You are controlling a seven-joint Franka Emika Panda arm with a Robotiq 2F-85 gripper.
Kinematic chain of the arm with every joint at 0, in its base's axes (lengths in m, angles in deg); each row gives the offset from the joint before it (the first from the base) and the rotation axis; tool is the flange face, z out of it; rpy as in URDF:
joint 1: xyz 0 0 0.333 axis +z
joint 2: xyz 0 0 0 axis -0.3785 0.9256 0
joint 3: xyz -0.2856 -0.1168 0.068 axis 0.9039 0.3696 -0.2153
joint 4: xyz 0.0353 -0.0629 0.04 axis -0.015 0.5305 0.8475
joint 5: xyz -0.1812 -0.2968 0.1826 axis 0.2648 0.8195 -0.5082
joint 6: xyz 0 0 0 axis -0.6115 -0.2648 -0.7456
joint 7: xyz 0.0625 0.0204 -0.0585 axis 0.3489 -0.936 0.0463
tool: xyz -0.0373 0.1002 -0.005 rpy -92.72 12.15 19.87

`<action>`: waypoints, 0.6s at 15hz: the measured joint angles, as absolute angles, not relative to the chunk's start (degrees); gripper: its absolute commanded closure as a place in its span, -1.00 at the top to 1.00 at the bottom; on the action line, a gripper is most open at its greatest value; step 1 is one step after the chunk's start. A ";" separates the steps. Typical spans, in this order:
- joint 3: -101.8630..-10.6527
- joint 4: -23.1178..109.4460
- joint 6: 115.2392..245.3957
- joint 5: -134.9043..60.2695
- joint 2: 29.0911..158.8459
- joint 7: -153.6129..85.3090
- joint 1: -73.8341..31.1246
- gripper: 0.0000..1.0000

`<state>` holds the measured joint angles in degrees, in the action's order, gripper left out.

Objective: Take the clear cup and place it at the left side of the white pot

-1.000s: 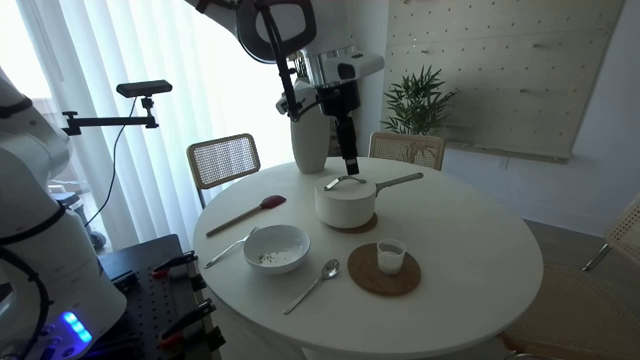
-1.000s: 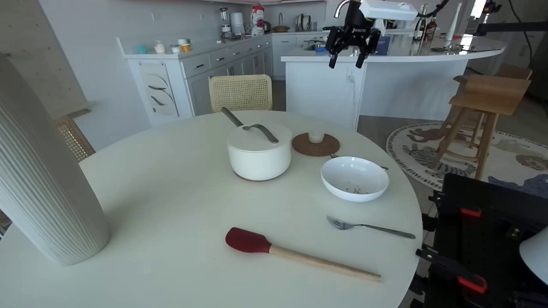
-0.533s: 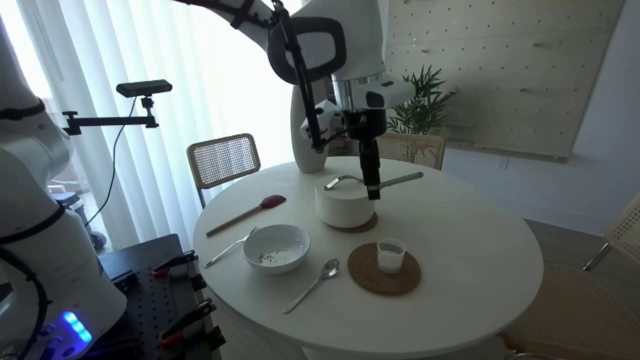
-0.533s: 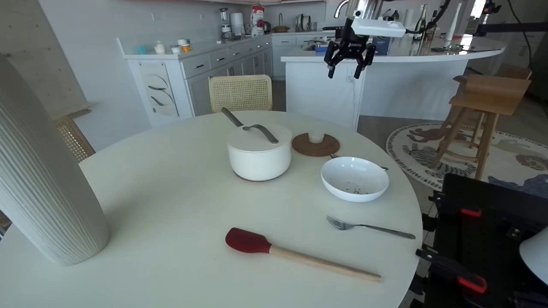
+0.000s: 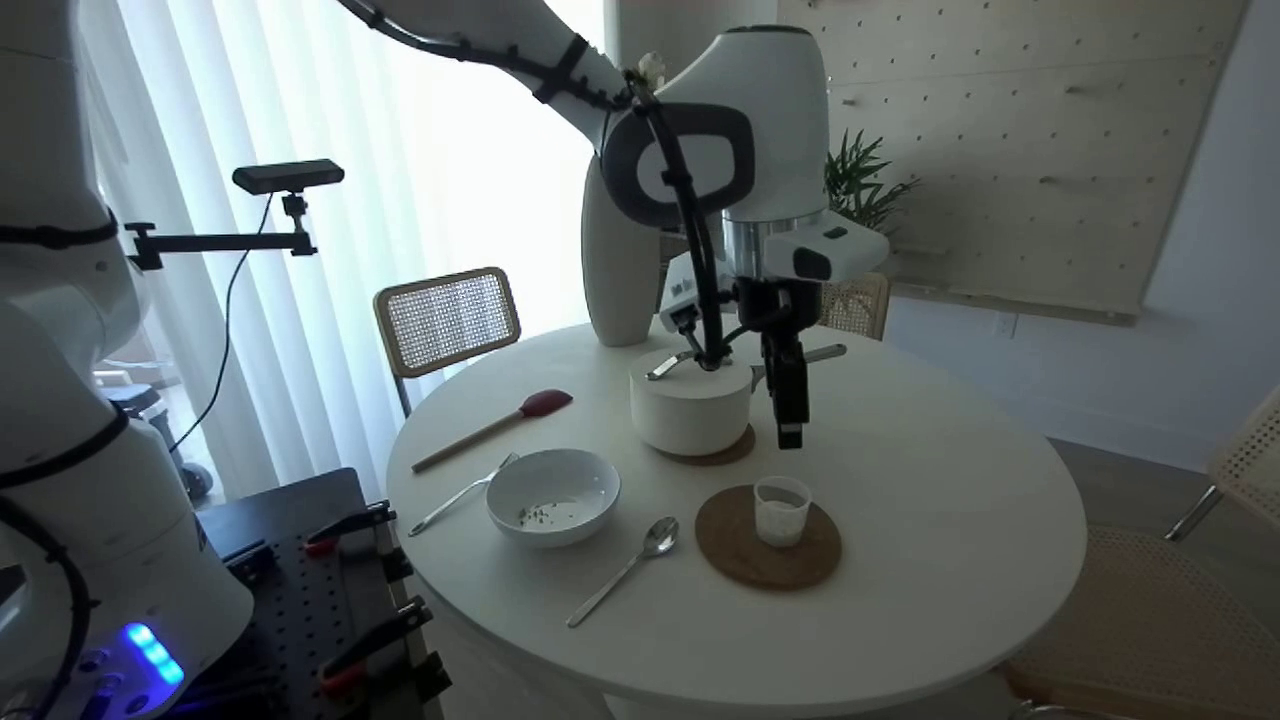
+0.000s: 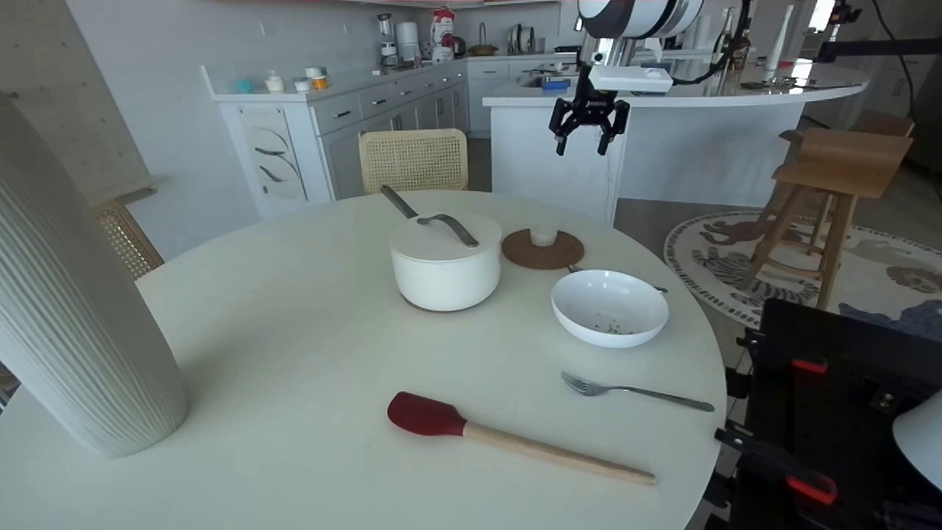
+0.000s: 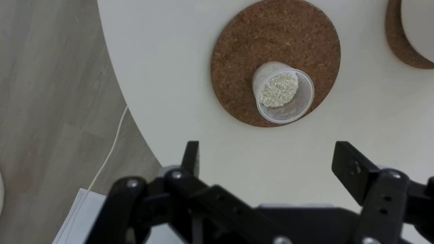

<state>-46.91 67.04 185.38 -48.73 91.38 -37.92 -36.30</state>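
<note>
In an exterior view, the red-headed spatula [image 5: 490, 432] and the fork [image 5: 465, 497] lie farthest left, followed by the white bowl [image 5: 553, 490] with its dark specks [image 5: 540, 515] and the spoon [image 5: 628, 573], all unmoved. Next stands the lidded white pot [image 5: 690, 412] on a cork trivet [image 5: 738, 448], unmoved as well. The change is at its right: over the last second the gripper [image 6: 582, 147] travels past the pot and sinks, and now shows just above the clear cup [image 5: 783, 512]. The fingers [image 7: 349, 166] are spread wide apart and hold nothing. The cup stands upright on a round cork mat [image 5: 725, 535], off centre, part-filled with white grains [image 7: 279, 89]. In the wrist view it sits ahead of the fingers, not yet between them. I take this as the approach to the grasp; the gripper likely needs to shift toward the cup, then lower, and lift it level so the grains stay in, before any carrying to the pot's left side
</note>
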 measured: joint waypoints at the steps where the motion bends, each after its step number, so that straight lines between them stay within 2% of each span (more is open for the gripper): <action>1: -47.01 66.07 185.38 -49.04 92.73 -37.42 -36.34 1.00; 9: -49.00 61.18 185.38 -50.76 101.29 -35.45 -36.83 1.00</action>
<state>-49.00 61.18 185.38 -50.76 101.29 -35.45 -36.83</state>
